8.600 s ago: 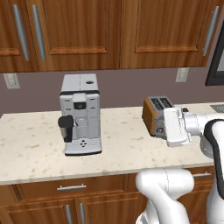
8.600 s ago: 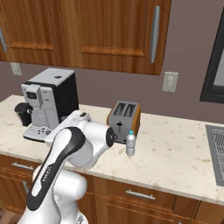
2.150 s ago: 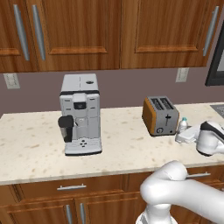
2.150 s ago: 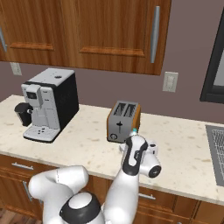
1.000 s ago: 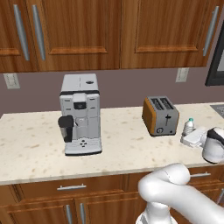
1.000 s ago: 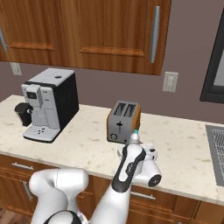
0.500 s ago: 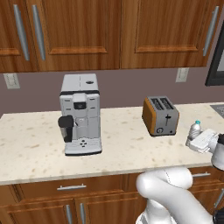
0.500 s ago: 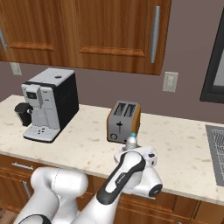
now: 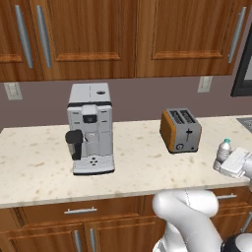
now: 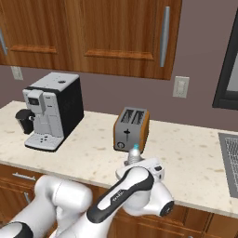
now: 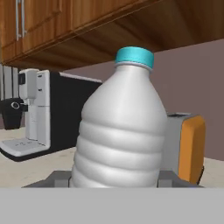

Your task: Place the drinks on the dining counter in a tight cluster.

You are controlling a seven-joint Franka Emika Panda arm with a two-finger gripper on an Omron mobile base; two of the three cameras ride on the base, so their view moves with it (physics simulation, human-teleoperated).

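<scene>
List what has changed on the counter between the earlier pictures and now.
The arm swung down from beside the toaster and brought the gripper in around the water bottle, which now sits between its fingers. The bottle has slid slightly away from the toaster, so it seems gripped. The toaster, the coffee machine and the camera view stayed as they were.

Wooden wall cabinets (image 9: 123, 37), mauve wall (image 10: 195, 69), speckled counter (image 9: 34, 172)

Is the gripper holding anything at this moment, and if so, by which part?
The gripper has the water bottle between its fingers, low on the body. The contact itself is hidden, so whether it is clamped cannot be told.
</scene>
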